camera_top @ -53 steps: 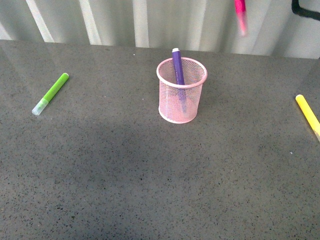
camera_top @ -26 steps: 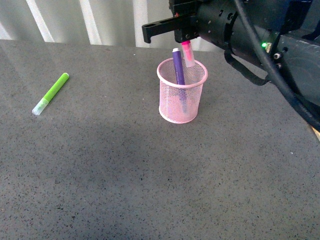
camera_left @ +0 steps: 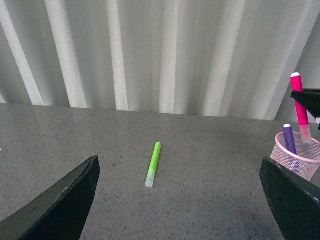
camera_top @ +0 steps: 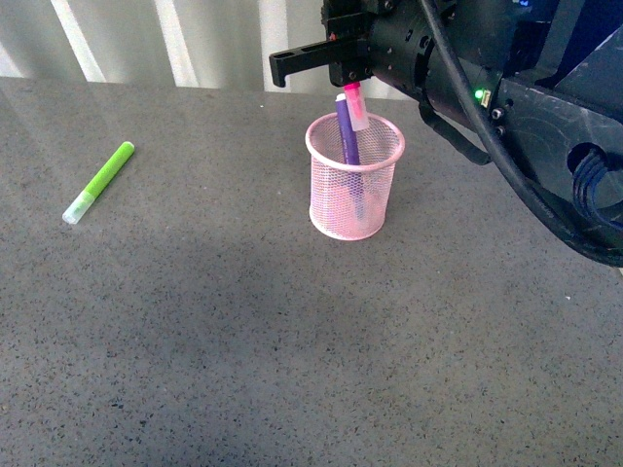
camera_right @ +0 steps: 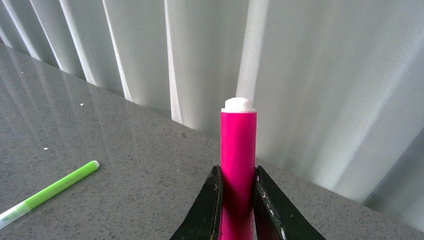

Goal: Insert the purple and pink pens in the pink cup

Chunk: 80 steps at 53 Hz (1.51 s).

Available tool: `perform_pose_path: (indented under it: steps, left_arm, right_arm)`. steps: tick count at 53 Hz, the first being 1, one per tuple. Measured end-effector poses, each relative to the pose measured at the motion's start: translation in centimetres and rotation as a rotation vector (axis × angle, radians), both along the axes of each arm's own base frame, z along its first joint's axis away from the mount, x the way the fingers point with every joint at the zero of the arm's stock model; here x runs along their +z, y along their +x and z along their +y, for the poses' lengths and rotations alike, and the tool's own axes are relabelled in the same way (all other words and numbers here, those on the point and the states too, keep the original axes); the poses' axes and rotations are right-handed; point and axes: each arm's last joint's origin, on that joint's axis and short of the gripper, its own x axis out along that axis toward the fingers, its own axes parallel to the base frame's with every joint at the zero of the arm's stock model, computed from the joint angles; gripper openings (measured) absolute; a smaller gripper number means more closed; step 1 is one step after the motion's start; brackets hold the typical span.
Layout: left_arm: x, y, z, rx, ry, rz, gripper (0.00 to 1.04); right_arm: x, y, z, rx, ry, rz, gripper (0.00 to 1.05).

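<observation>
Tabletop (camera_top: 292, 370) open all round, wall far behind. Right hand (camera_top: 352, 76) clamped on pink pen (camera_top: 356, 107), tip at mouth of pink cup (camera_top: 341, 209), mid-table. Purple pen (camera_top: 347, 136) already in, leaning; pink left to lower and release. Left hand (camera_left: 178, 162) spread apart, empty. Green marker (camera_top: 99, 181) well left, clear of path

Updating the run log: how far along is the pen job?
Done: the purple pen stands in the pink cup. In hand: the right end effector grips the pink pen, whose lower end is at the cup's mouth. Remaining: lower it in and release.
</observation>
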Motion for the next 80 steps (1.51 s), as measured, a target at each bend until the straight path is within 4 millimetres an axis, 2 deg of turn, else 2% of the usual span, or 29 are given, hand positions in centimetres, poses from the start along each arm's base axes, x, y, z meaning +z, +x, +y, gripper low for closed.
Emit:
perform_pose_path:
  steps: [24, 30, 35, 39, 51, 55, 60, 63, 66, 72, 76, 80]
  left_arm:
    - [0.0, 0.0, 0.0, 0.0, 0.0, 0.0, 0.98]
    - [0.0, 0.0, 0.0, 0.0, 0.0, 0.0, 0.98]
    - [0.0, 0.0, 0.0, 0.0, 0.0, 0.0, 0.98]
    - [0.0, 0.0, 0.0, 0.0, 0.0, 0.0, 0.98]
    - [0.0, 0.0, 0.0, 0.0, 0.0, 0.0, 0.98]
    - [0.0, 0.0, 0.0, 0.0, 0.0, 0.0, 0.98]
    - [0.0, 0.0, 0.0, 0.0, 0.0, 0.0, 0.98]
    - [0.0, 0.0, 0.0, 0.0, 0.0, 0.0, 0.98]
    - [0.0, 0.0, 0.0, 0.0, 0.0, 0.0, 0.98]
    - [0.0, 0.0, 0.0, -0.001, 0.0, -0.001, 0.98]
    - [0.0, 0.0, 0.0, -0.001, 0.0, -0.001, 0.98]
    - [0.0, 0.0, 0.0, 0.003, 0.0, -0.001, 0.98]
  right_arm:
    - [-1.6, 0.4, 0.1, 0.001, 0.008, 0.038, 0.11]
    - [-1.8, 0.3, 0.1, -0.002, 0.023, 0.068, 0.29]
    - [-1.3, 0.3, 0.1, -0.002, 0.039, 0.088, 0.51]
    - [-0.1, 0.1, 0.0, -0.006, 0.06, 0.089, 0.65]
    - [3.9, -1.0, -0.7, -0.045, 0.089, 0.052, 0.99]
    - [5.2, -1.9, -1.5, -0.089, 0.089, 0.075, 0.97]
    - [7.4, -3.3, -3.4, -0.22, 0.072, 0.139, 0.98]
    - [9.7, -5.4, -5.7, -0.35, 0.07, 0.197, 0.98]
    - [11.1, -7.4, -7.2, -0.408, 0.072, 0.208, 0.98]
    - [13.2, -8.6, -8.1, -0.423, 0.121, 0.155, 0.98]
    - [12.6, -9.0, -8.5, -0.447, 0.106, 0.045, 0.87]
    - [11.1, -10.1, -9.5, -0.435, 0.078, -0.016, 0.75]
